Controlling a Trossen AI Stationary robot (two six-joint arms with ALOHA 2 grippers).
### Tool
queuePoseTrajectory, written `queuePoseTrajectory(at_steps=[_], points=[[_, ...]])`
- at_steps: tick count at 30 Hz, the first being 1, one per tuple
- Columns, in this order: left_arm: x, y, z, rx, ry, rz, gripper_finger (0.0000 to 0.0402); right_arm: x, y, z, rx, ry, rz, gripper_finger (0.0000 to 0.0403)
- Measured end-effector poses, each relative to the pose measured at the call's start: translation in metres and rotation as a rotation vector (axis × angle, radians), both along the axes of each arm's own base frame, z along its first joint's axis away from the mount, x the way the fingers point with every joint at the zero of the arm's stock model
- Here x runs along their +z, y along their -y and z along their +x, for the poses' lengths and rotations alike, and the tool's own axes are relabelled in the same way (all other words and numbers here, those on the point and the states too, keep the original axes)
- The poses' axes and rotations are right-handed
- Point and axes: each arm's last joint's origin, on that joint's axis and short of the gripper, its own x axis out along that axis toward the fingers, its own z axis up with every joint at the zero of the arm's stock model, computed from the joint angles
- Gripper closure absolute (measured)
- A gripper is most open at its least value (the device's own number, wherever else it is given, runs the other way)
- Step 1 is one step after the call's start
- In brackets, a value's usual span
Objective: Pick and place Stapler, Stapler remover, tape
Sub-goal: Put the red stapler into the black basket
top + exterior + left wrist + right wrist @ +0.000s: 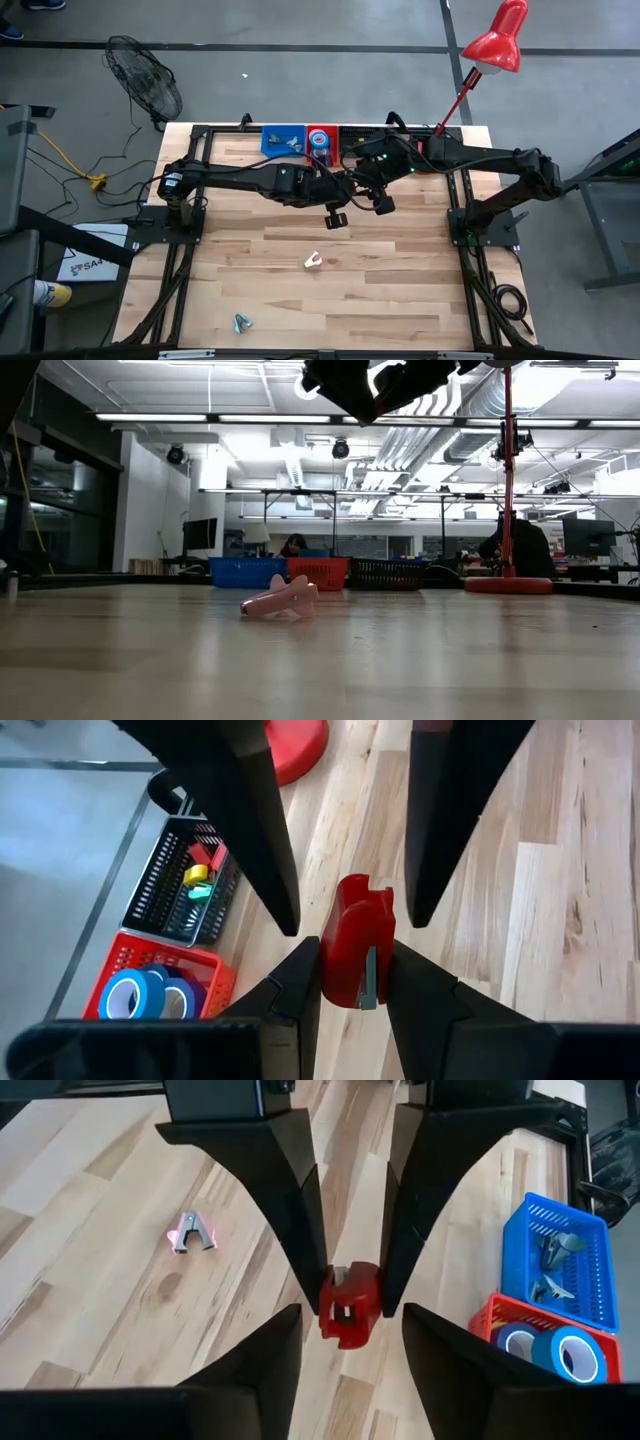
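1. Fingers (300,995) of the left gripper (352,948) are clamped on the red stapler (360,910), one on each flat side, holding it in the air above the table (400,290).
2. Fingers (270,1355) of the right gripper (352,1312) stand spread on either side of the same stapler (350,1295). They are near it but do not press on it, so it hangs in the left grip alone.
3. Seen from above with the bins at 12 o'clock, both grippers meet nose to nose just toward 12 o'clock from the table's middle. The left arm reaches in from 9 o'clock and the right arm from 3 o'clock.
4. A pink staple remover (313,261) lies on the wood near the middle, toward 6 o'clock from the grippers.
5. A blue staple remover (241,322) lies well apart from it, toward 7 o'clock near the table's edge.
6. Three bins sit in a row at the 12 o'clock edge. The blue bin (275,135) holds staple removers, and the red bin (310,130) holds blue tape (560,1355). The black bin (352,133) holds small red, yellow and green things.
7. A red lamp (495,40) stands at the 1 o'clock corner.
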Motion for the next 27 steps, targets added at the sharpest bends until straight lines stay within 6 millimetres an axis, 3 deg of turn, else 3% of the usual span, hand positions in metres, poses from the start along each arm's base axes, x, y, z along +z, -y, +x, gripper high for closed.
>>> queuePoseTrajectory(at_steps=[9,22,27], points=[[0.0001,0.0002,-0.0001,-0.001,-0.001,-0.001,0.0315,0.0005,0.0,0.0006,0.001,0.008,0.001,0.0275],[0.0024,0.0002,0.0025,-0.009,0.032,0.003,0.0315,0.0005,0.0,0.0004,0.001,0.007,0.002,0.0283],[0.0028,0.0001,0.0028,-0.01,0.037,0.002,0.0315,0.0002,-0.0002,-0.0001,0.002,-0.001,0.004,0.0314]])
